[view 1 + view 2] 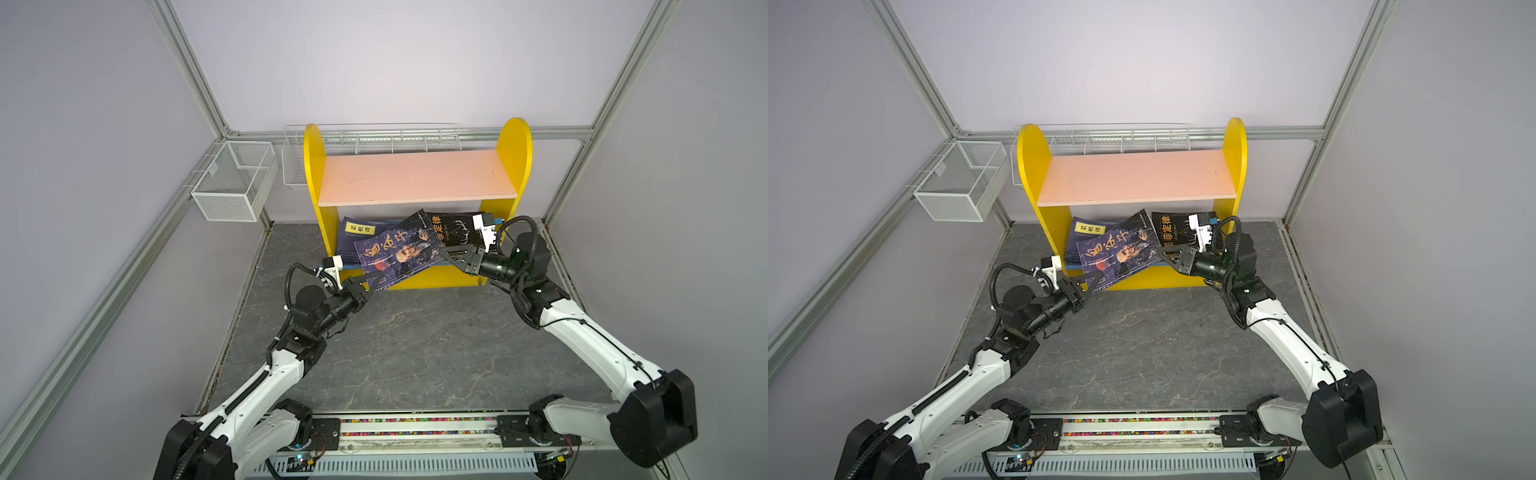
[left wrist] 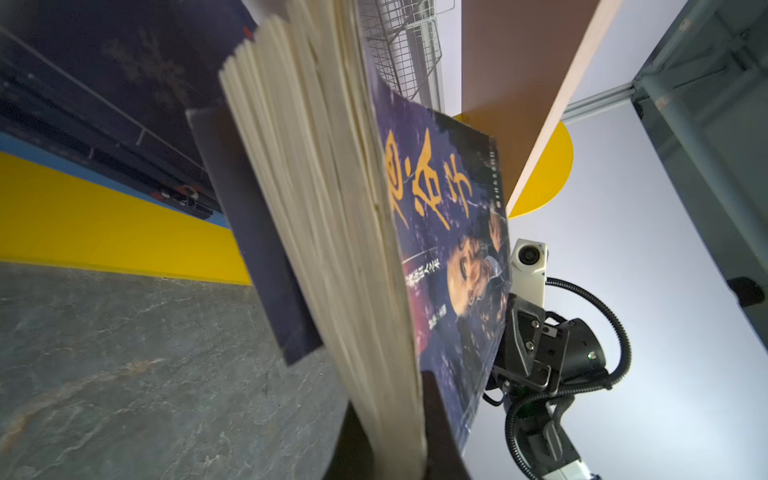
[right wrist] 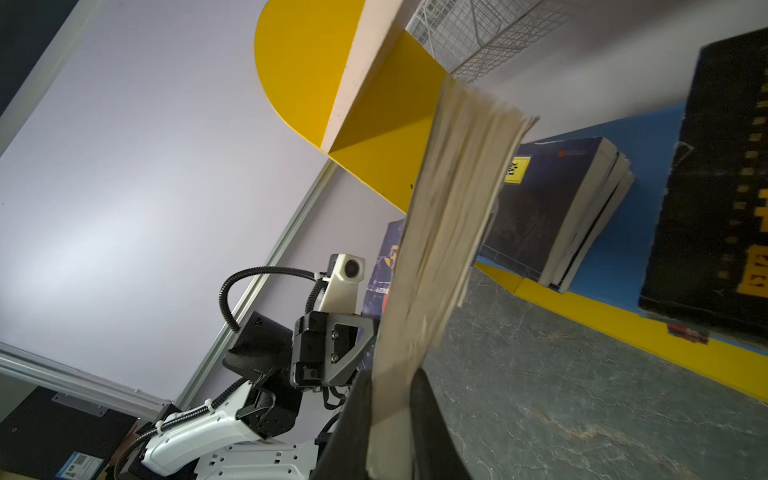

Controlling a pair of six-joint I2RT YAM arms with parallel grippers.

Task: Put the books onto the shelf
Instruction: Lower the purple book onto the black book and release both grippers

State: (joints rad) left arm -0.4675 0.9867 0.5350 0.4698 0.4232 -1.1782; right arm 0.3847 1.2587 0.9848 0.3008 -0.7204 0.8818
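Two grips closed tight on one navy paperback book with orange characters (image 1: 399, 253): left fingers (image 2: 440, 419) at its near corner, right fingers (image 3: 432, 419) at its opposite edge. Left arm (image 1: 282, 365) and right arm (image 1: 582, 328) low, reaching forward, converging. Book tilted, top corner inside lower tier of yellow two-tier shelf (image 1: 313, 166).

Both clamped, left claw (image 1: 371, 286) and right claw (image 1: 451, 254) angle toward each other.

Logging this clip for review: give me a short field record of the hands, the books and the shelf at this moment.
left hand: shut on the near corner of the purple paperback
right hand: shut on the same book's opposite edge
purple paperback: tilted, held across the front of the shelf
blue lower board: navy books and black book lying on it
pink upper board: no books visible
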